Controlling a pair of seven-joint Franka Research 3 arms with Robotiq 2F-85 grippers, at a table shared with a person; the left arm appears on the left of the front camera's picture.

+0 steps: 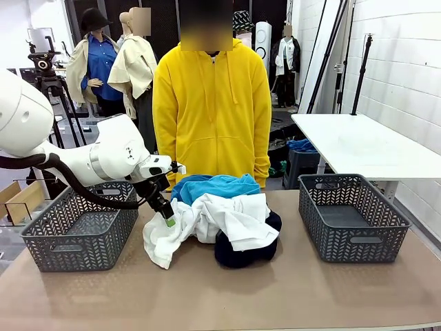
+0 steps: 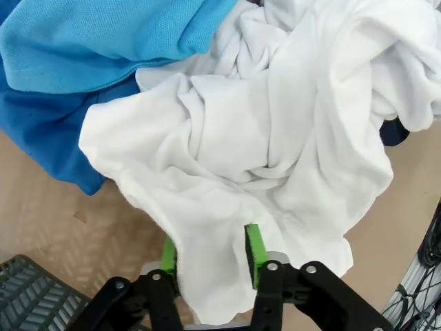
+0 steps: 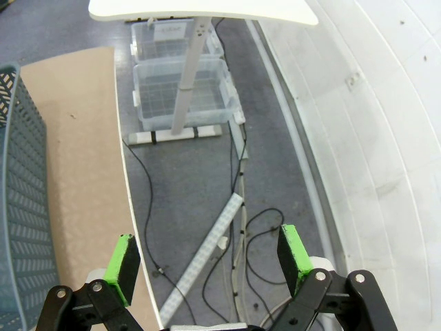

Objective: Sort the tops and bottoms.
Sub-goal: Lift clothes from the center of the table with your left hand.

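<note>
1. Far left: grey left basket (image 1: pixel 79 227) on table (image 1: pixel 207 296), just beside left gripper (image 1: pixel 167 219).
2. Green pads (image 2: pixel 253 245) closing on a fold at the left end of white shirt (image 1: pixel 220 217), the nearer arm by far.
3. Centre: shirt draped rightward over blue tops (image 1: pixel 213 185) behind and dark bottoms (image 1: pixel 238 256) in front, touching both.
4. Right: right basket (image 1: pixel 351 221), well apart; right gripper (image 3: pixel 210 258) wide open, holding nothing, past the table edge.

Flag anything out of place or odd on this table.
Nothing looks damaged or spilled. The white shirt, blue garments and dark garment lie tangled in one heap between the left basket and right basket, unsorted.
</note>
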